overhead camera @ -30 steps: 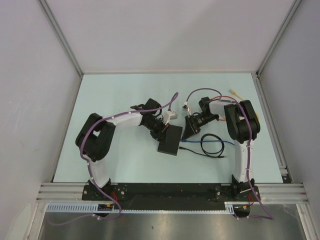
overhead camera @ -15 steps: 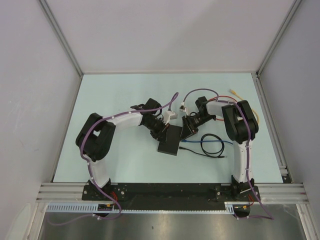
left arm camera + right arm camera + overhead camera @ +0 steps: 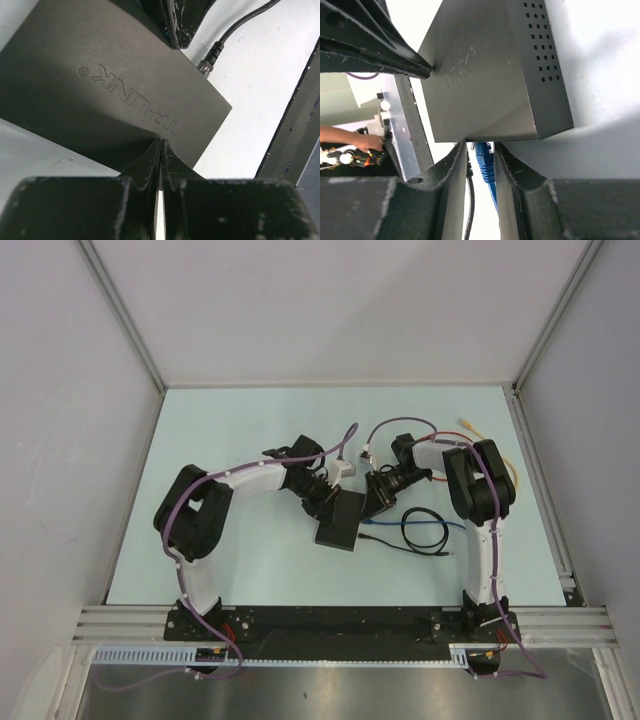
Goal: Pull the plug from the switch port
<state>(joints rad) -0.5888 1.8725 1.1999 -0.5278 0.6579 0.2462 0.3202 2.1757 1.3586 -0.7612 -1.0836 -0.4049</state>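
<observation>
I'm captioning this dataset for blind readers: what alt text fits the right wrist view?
The right gripper has its jaws open around a blue plug that meets the near edge of the black switch. A black cable runs beside the plug, and vent holes dot the switch's side.

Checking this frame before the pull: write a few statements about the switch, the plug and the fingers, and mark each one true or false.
1. The left fingers are shut together, tips on the switch. True.
2. The switch is white. False: it is matte black.
3. A blue plug sits between the right fingers. True.
4. The right fingers are far from the switch. False: they sit at its edge, on either side of the plug.
</observation>
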